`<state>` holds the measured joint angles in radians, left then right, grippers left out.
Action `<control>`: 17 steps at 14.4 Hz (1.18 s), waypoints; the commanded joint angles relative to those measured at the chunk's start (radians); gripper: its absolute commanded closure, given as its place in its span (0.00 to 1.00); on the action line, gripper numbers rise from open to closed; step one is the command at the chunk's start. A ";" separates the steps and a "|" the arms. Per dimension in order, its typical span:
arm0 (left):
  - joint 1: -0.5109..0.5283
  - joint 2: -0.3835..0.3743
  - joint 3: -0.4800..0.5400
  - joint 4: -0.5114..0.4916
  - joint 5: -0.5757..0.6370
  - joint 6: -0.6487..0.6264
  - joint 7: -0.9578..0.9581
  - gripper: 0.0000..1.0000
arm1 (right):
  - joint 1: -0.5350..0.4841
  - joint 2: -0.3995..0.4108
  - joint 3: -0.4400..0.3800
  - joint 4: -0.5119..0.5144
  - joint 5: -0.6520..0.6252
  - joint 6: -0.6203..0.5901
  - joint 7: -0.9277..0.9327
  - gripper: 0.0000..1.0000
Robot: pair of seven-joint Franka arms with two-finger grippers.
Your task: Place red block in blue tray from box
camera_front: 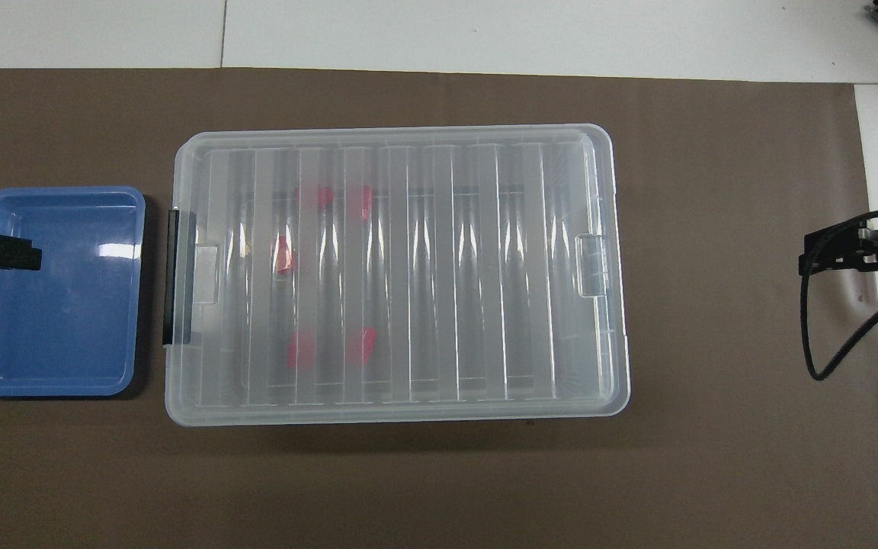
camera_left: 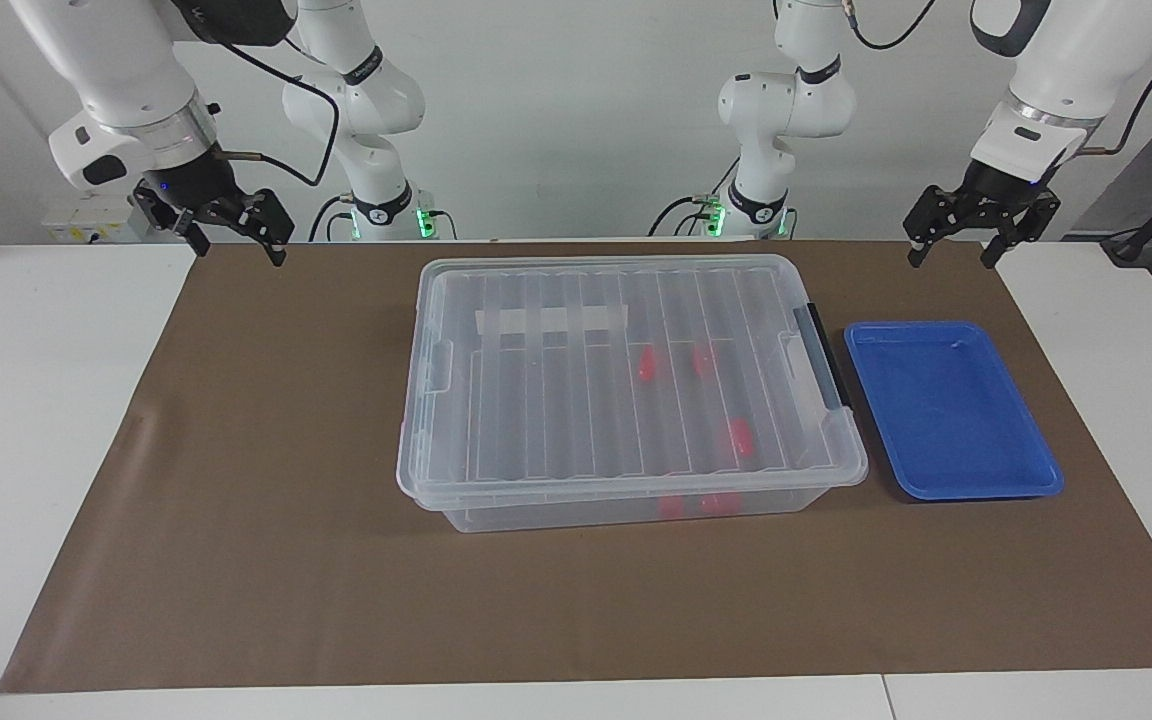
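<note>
Nothing has started yet. Both hands, left (camera_left: 982,232) and right (camera_left: 226,222), hang spread and empty. The red blocks (camera_left: 647,364) sit inside the shut box (camera_left: 626,385), beside the blue tray (camera_left: 951,410). The lid must come off first.

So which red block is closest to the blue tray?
The single red block lying between the two pairs inside the box. It sits nearest the end beside the blue tray.

A plain white wall (camera_left: 576,120) rises at the robots' end. The white desk (camera_left: 56,420) carries a brown mat (camera_left: 266,520). Light is even.
</note>
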<state>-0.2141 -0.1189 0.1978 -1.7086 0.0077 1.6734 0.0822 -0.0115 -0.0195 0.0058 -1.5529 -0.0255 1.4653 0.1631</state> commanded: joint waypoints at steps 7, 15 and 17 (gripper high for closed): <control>-0.008 -0.016 0.005 -0.003 0.018 -0.017 -0.009 0.00 | -0.013 -0.053 0.003 -0.096 0.010 0.081 0.015 0.00; -0.008 -0.016 0.005 -0.003 0.018 -0.017 -0.009 0.00 | 0.051 -0.050 0.013 -0.237 0.012 0.317 0.062 0.01; -0.008 -0.016 0.005 -0.003 0.018 -0.017 -0.009 0.00 | 0.082 -0.043 0.013 -0.275 0.012 0.377 0.093 0.01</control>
<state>-0.2141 -0.1189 0.1978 -1.7086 0.0077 1.6734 0.0822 0.0501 -0.0376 0.0156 -1.7621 -0.0245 1.7783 0.2154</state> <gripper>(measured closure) 0.000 0.004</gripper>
